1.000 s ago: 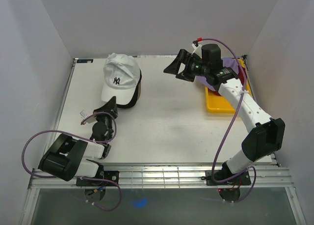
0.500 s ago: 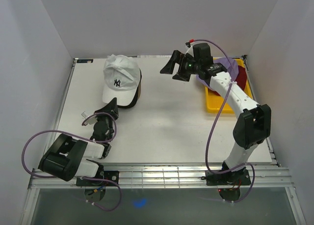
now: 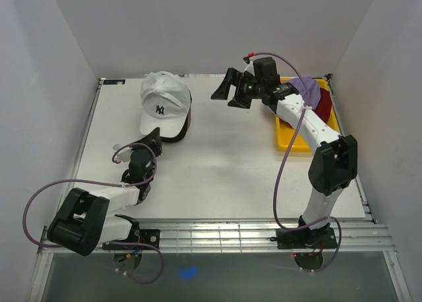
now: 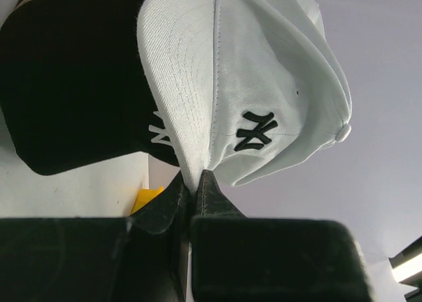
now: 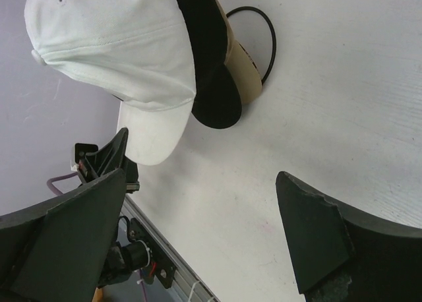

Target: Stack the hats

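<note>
Robot lab test cell: bare white walls [image 3: 198, 25] around a white table [image 3: 224, 177], left arm [image 3: 115, 195] and right arm [image 3: 310, 120] bolted at metal rail [image 3: 217, 235].

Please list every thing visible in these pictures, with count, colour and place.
table: 1, white, under everything
yellow tray: 1, yellow, far right of table
white cap: 1, white, dark logo, top of stack, far left
black cap: 1, black, white logo, under the white cap
tan cap: 1, tan, lowest in stack
lavender cap: 1, lavender, in yellow tray
dark red cap: 1, dark red, same tray
left end effector: 1, black, shut on white cap's brim
right end effector: 1, black, open, above table between stack and tray
</note>
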Tool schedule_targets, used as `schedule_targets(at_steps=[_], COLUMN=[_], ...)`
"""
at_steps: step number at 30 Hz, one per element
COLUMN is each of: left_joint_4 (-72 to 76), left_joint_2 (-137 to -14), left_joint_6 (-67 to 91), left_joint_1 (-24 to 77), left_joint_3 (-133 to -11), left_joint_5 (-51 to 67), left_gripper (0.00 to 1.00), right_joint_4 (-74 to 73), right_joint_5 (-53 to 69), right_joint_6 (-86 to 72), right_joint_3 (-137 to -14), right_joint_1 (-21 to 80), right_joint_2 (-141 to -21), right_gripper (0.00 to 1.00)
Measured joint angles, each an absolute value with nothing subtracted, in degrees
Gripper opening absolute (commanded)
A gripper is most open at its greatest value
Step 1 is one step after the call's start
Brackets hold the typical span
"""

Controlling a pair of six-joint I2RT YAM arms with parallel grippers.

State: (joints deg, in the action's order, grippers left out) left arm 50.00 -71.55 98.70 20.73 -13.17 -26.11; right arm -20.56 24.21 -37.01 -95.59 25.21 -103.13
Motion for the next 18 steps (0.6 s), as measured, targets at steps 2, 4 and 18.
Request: schedule_targets(at_steps=[2,4,18], left_joint_4=[47.6,45.8,29.4], left_joint_2=[-71.5,-71.6,-73.6], left_joint_6=[99.7,100.6,102.0], left_joint_1=[20.7,20.7,20.7], left_joint_3=[-14.2,-14.9,-23.3], left_joint_5=[-26.1,-26.1,-25.9], left_gripper=[0.00,0.00,0.46], right_joint_4=[-20.6,-20.6,-21.5], right_joint_5=[24.2,24.2,24.5], right_joint_6=[-36.9,-36.8,-35.1], right_joint_3=[-95.6,-95.6,-98.5], right_joint_1=[25.2,25.2,25.3], right_joint_2=[-103.5,-103.8,-105.8], right_gripper=[1.00,1.00,1.00])
